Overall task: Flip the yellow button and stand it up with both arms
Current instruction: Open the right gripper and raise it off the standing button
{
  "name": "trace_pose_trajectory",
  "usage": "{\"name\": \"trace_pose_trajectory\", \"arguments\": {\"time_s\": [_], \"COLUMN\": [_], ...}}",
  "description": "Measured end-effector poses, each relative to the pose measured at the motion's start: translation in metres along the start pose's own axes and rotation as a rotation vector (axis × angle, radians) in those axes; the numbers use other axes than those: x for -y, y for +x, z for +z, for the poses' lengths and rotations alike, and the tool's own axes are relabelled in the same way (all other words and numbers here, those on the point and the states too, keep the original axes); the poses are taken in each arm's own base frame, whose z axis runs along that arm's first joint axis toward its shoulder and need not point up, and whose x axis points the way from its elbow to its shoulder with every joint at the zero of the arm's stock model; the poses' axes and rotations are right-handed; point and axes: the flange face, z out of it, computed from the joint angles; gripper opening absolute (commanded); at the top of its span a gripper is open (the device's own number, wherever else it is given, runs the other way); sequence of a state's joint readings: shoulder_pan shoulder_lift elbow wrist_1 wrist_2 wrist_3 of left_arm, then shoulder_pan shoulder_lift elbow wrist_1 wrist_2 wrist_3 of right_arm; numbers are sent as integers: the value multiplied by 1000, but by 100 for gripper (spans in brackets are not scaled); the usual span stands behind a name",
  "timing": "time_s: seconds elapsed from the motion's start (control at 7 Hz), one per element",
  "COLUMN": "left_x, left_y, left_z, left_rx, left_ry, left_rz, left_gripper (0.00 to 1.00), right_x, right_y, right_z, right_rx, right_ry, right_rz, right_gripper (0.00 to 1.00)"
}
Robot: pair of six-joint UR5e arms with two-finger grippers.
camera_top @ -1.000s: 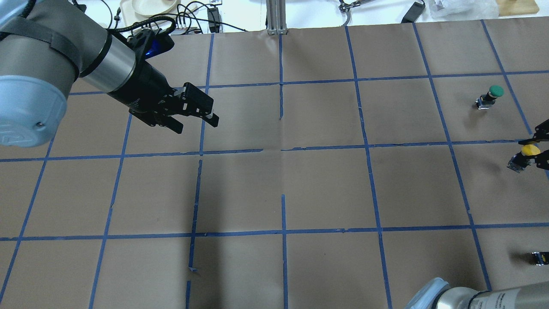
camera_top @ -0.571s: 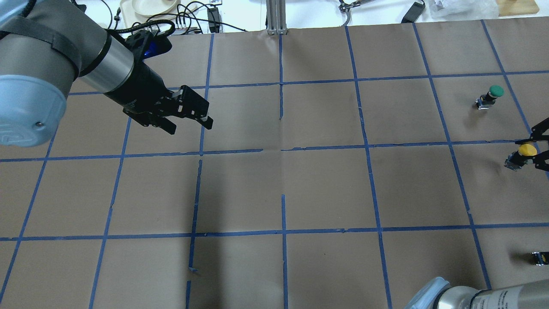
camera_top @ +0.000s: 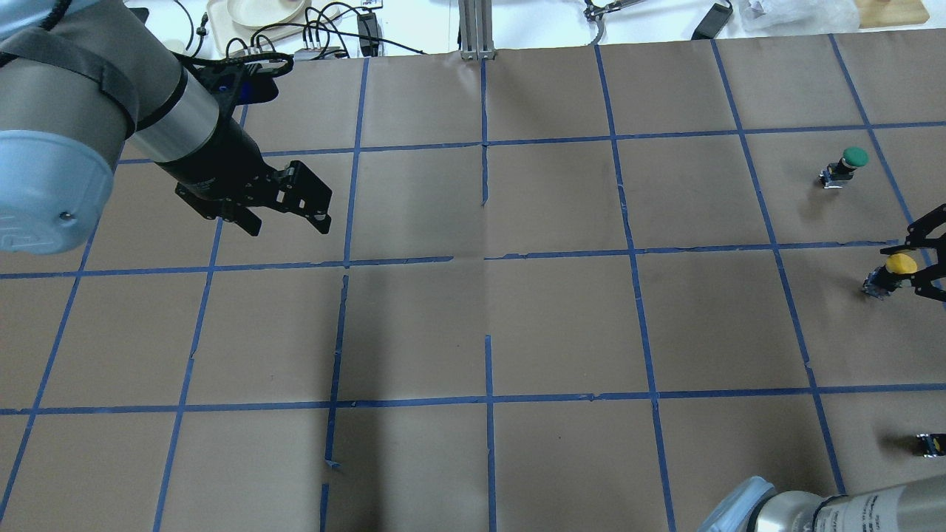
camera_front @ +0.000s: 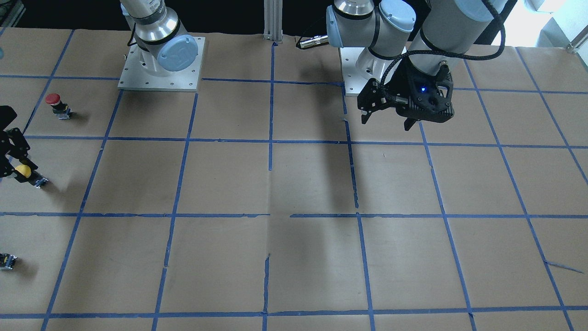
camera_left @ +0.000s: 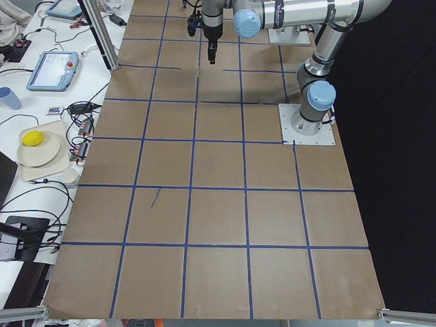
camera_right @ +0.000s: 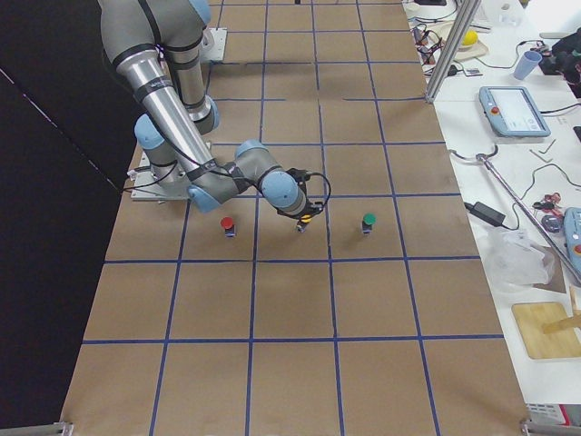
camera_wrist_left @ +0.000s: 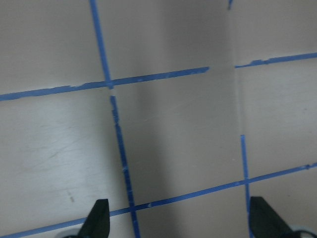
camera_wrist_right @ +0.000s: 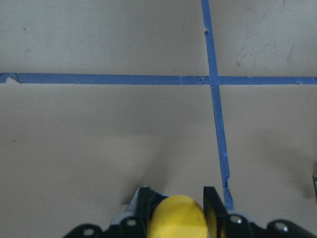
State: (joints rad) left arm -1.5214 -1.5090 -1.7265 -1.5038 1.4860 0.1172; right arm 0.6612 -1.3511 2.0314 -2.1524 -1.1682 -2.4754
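The yellow button (camera_top: pixel 901 264) is at the table's far right, tilted, its grey-black body (camera_top: pixel 875 285) low over the paper. My right gripper (camera_top: pixel 907 266) is shut on its yellow cap. The cap also shows between the fingers in the right wrist view (camera_wrist_right: pixel 177 218) and at the left edge of the front-facing view (camera_front: pixel 23 171). I cannot tell whether its body touches the paper. My left gripper (camera_top: pixel 287 219) is open and empty, far off over the left rear squares; it also shows in the front-facing view (camera_front: pixel 387 123) and the left wrist view (camera_wrist_left: pixel 181 223).
A green-capped button (camera_top: pixel 849 164) stands behind the yellow one. A red-capped button (camera_front: pixel 56 104) stands nearer the robot. The red-capped button's dark base with a yellow speck (camera_top: pixel 931 443) shows at the right edge of the top view. Blue tape lines grid the brown paper (camera_top: pixel 488 318).
My left gripper has drawn back to the left, still open. My right gripper has shifted the yellow button a little left and lower, its body more tilted toward the paper.
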Motion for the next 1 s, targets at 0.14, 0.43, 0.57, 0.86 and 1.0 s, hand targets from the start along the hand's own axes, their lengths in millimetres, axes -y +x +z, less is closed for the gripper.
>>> {"name": "trace_pose_trajectory", "arguments": {"time_s": [0.14, 0.43, 0.57, 0.86, 1.0], "left_x": [-1, 6, 10, 13, 14], "left_y": [-2, -3, 1, 6, 6], "left_z": [-14, -34, -35, -35, -37], "left_rx": [38, 71, 82, 96, 96], "left_ry": [1, -6, -8, -3, 1], "left_rz": [-33, -86, -86, -117, -111], "left_gripper": [100, 100, 100, 100, 100], "right_x": [1, 1, 1, -1, -2], "right_y": [-1, -3, -5, -9, -11], "right_z": [-1, 0, 1, 2, 1], "right_rx": [4, 15, 23, 39, 51], "right_ry": [2, 12, 21, 28, 28], "right_rz": [1, 6, 13, 37, 59], "right_gripper": [46, 72, 96, 99, 99]}}
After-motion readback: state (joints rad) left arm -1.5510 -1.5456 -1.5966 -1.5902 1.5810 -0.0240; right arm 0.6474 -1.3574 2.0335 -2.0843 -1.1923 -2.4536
